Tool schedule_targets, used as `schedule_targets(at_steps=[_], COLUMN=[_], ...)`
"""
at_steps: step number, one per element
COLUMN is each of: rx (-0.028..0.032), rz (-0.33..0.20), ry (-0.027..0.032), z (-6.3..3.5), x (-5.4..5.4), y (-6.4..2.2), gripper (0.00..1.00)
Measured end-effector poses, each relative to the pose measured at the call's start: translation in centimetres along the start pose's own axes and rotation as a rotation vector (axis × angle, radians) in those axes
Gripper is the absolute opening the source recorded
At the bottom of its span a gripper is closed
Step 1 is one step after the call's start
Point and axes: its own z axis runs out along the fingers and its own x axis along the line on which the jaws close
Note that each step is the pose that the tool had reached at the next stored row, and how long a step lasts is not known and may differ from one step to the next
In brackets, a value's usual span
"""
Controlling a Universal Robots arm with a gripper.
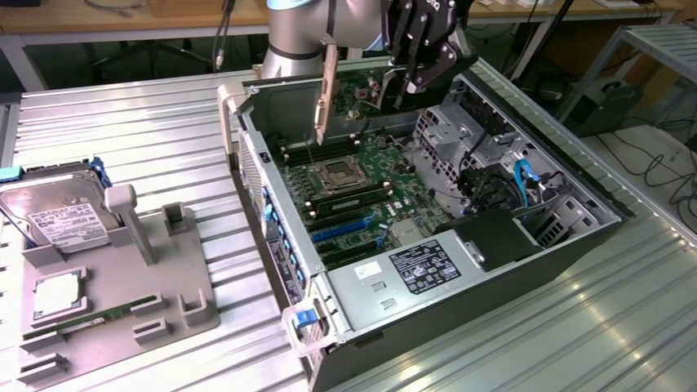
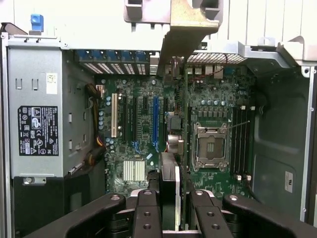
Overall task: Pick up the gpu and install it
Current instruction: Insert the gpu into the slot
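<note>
We are working over a ribbed metal table [image 1: 130, 114], where an open computer case [image 1: 610, 214] is lying on its side with the motherboard [image 1: 370, 175] facing up. The gripper [image 1: 417, 82] is hanging above the far end of the case, clamped on the gpu [image 1: 365, 88]. The card's pale bracket [image 1: 323, 98] is pointing toward the exterior view's left.

In the wrist view we are looking along the gpu [image 2: 169, 181] edge-on. The gripper [image 2: 171, 210] is pinching it on both faces, and the bracket [image 2: 184, 29] is reaching toward the slotted rear wall. The card is hovering clear of the board, with its line falling between the blue slot [image 2: 155, 116] and the processor socket [image 2: 211, 144], just beside the slot rather than over it.

As we judge it, doing this step well means keeping the card square and upright, bringing its lower edge parallel over the slot, and steering the bracket into the rear opening so that nothing snags on the case rim.

As for writing, we are seeing a black label [image 2: 38, 130] on the power supply [image 1: 381, 282] and a white label on the hard drive [image 1: 60, 216]. The print on both is too small to read.
</note>
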Motion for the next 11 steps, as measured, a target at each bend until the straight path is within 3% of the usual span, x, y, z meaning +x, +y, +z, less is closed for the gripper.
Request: schedule_targets(at_steps=[11], rx=[0.0058], rz=[-0.024], ry=[0.0007], z=[0.53], x=[0.01], y=[-0.01], gripper=[0.27])
